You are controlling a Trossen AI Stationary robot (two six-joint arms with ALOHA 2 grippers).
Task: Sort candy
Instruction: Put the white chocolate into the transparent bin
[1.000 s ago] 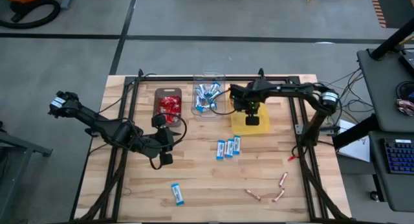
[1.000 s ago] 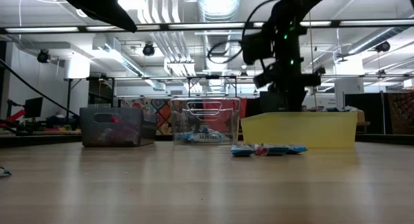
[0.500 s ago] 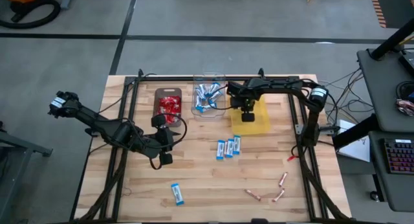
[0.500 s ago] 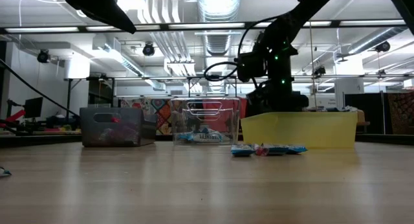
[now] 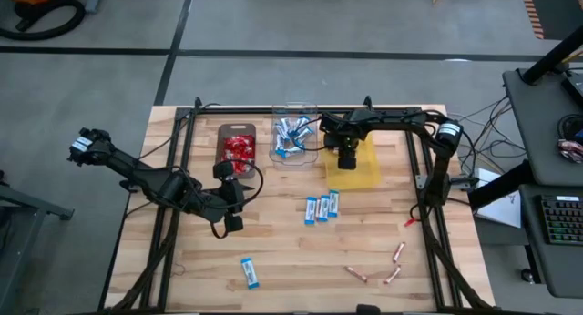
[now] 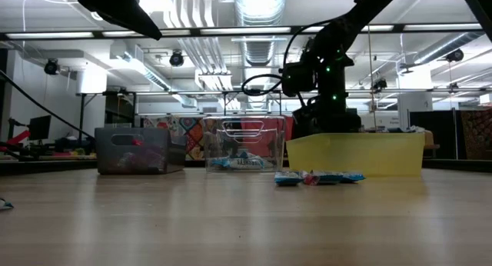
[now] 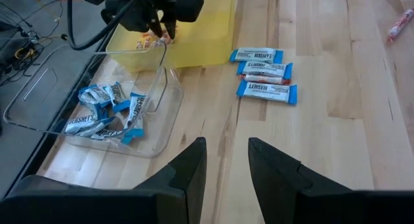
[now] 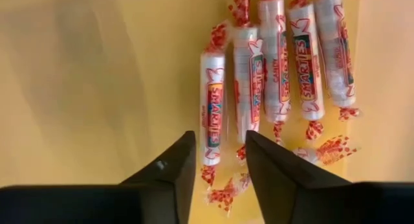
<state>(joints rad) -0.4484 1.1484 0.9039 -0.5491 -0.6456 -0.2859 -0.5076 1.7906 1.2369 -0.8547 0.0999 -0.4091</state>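
Sorting's maybe 2/3 done imo: right hand (image 8: 216,160), fingers apart, empty over Smarties rolls (image 8: 277,59) in yellow tray (image 5: 365,173); Hershey's bars (image 5: 322,207) + 4 rolls (image 5: 397,253) left on tabletop (image 5: 291,256), left hand (image 7: 224,162) apart, idle.

Under my right hand the candy rolls (image 8: 306,56) in the yellow tray (image 8: 97,88) read "SMARTIES". The blue-and-white bars (image 7: 266,89) on the bench read "HERSHEY'S", I think; those in the clear tray (image 7: 84,123) carry the same name.
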